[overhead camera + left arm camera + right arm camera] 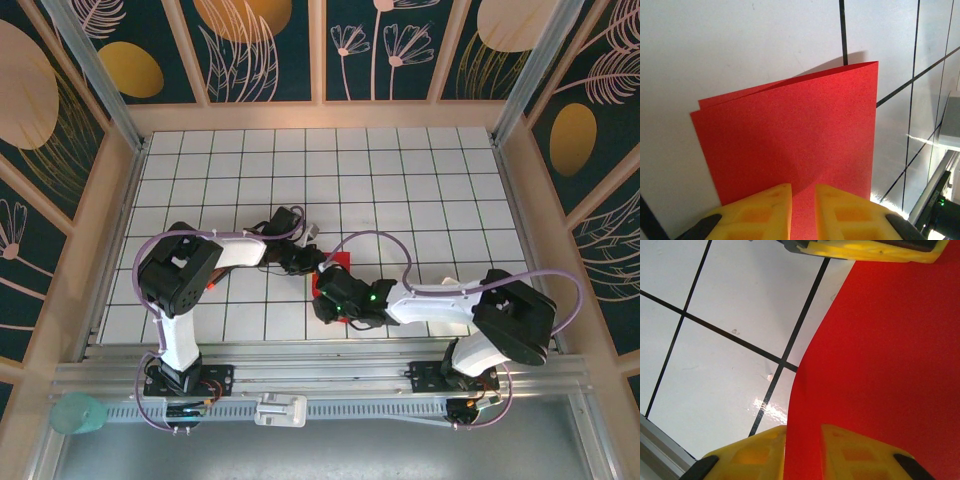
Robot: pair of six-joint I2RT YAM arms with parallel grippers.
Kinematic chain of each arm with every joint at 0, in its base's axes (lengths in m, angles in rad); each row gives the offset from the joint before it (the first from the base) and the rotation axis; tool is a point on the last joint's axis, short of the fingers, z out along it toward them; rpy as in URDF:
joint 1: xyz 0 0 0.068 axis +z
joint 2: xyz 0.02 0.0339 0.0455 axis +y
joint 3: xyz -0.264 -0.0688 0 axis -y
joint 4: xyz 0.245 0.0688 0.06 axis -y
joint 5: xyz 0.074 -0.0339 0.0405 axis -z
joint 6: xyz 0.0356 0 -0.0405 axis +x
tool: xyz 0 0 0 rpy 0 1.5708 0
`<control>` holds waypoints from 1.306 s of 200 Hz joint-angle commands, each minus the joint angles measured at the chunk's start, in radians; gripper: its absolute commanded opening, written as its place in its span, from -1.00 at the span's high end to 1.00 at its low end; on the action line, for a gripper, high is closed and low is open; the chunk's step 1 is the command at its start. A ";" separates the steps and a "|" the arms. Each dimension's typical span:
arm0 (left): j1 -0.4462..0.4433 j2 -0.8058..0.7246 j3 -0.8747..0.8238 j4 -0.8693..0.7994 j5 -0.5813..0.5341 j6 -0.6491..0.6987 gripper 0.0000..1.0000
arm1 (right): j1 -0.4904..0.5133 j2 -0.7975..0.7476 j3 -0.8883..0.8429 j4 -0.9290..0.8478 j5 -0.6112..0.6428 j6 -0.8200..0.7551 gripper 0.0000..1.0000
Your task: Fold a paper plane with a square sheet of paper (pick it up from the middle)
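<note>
The square sheet of paper, doubled into two layers, lies on the tiled table with its near edge pinched in my left gripper, the jaws almost together. My right gripper nips another edge just as narrowly, close beside the left.

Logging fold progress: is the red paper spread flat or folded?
Folded over: the red paper shows two offset layers joined at a crease, pinched by the left gripper.

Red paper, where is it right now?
In the top view the red paper is front-middle of the table, where the left claw and right claw meet.
</note>
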 commanded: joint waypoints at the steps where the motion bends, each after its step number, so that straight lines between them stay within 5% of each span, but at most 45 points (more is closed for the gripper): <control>1: -0.002 0.041 -0.002 -0.033 -0.032 0.022 0.58 | -0.008 -0.028 -0.018 0.023 -0.011 -0.020 0.56; 78: -0.002 0.047 0.002 -0.040 -0.041 0.033 0.59 | -0.096 -0.067 -0.083 0.116 -0.127 -0.006 0.84; 188: -0.001 0.046 0.000 -0.042 -0.046 0.037 0.59 | -0.295 -0.073 -0.133 0.150 -0.288 -0.023 0.86; 261: -0.001 0.046 -0.002 -0.042 -0.045 0.034 0.58 | -0.337 -0.025 -0.111 0.130 -0.337 -0.055 0.84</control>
